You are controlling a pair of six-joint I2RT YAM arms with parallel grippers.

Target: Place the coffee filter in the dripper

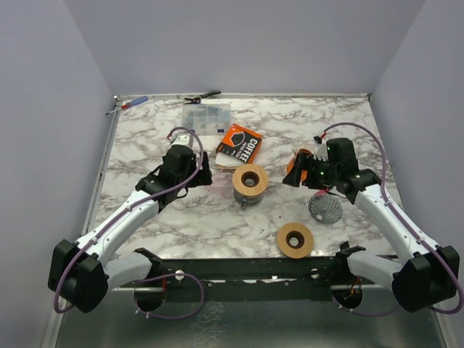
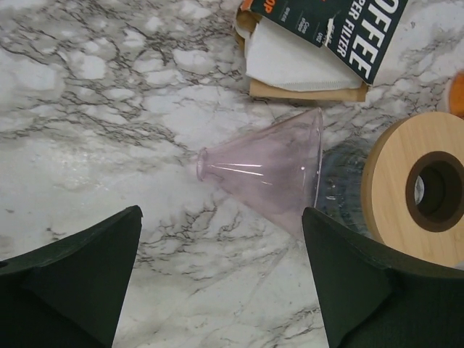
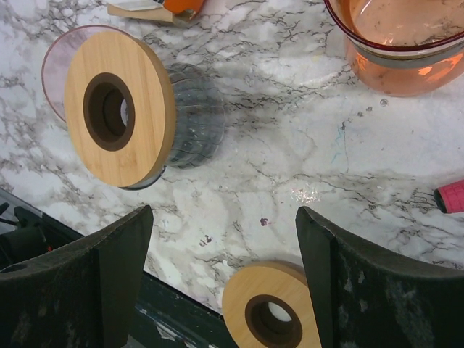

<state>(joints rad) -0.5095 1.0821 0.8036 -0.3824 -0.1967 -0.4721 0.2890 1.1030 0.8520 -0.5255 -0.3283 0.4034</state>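
Top cam overhead; wrist cams close, downward, sharing wood-collar dripper.

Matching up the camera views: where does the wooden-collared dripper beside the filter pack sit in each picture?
Top external: wooden-collared dripper near the picture's middle.
Left wrist: right edge, partly cut off.
Right wrist: upper left.
Shared landmark: coffee filter pack, just past the dripper.

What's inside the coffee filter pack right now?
White paper filters stick out of the open end of the coffee filter pack, lying on a brown card backing. The pack covers the rest, so how many remain cannot be seen.
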